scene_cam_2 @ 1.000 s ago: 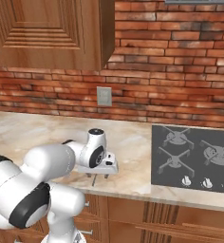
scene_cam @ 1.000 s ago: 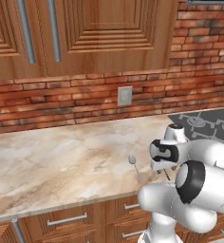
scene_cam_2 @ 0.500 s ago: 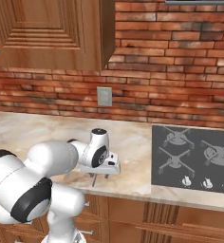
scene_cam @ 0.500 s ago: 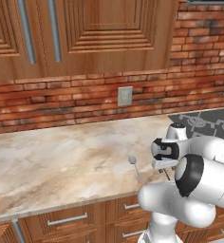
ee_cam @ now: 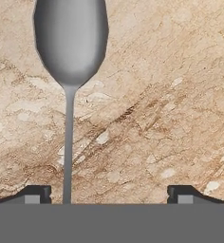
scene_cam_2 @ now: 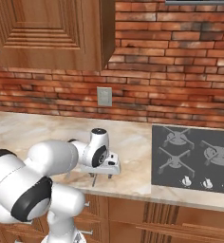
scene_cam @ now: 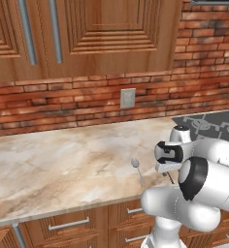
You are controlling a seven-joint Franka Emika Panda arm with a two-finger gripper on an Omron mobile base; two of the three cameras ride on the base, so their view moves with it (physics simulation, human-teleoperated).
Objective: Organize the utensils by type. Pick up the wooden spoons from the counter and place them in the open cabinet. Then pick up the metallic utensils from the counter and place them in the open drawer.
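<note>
Grey metal spoon (ee_cam: 70, 42) lies flat on the beige counter (ee_cam: 171, 95) near its front edge, bowl away from me, handle running just inside one of my fingertips (ee_cam: 38, 193). My gripper (ee_cam: 111, 194) hangs low above it, jaws wide apart, holding nothing

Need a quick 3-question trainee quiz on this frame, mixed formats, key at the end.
1. True or false: the gripper is shut on the metal spoon.
2. Multiple choice: the spoon lies on A) the dark stovetop, B) the marble-look counter, C) a wooden drawer.
3. Short answer: in the hand view, toward which finger tip does the spoon's handle run?

Key
1. False. The jaws stand wide open and the spoon lies flat on the counter.
2. B. It lies near the counter's front edge, beside the stovetop, not on it.
3. The tip at the left of that view; the handle passes just inside it.
</note>
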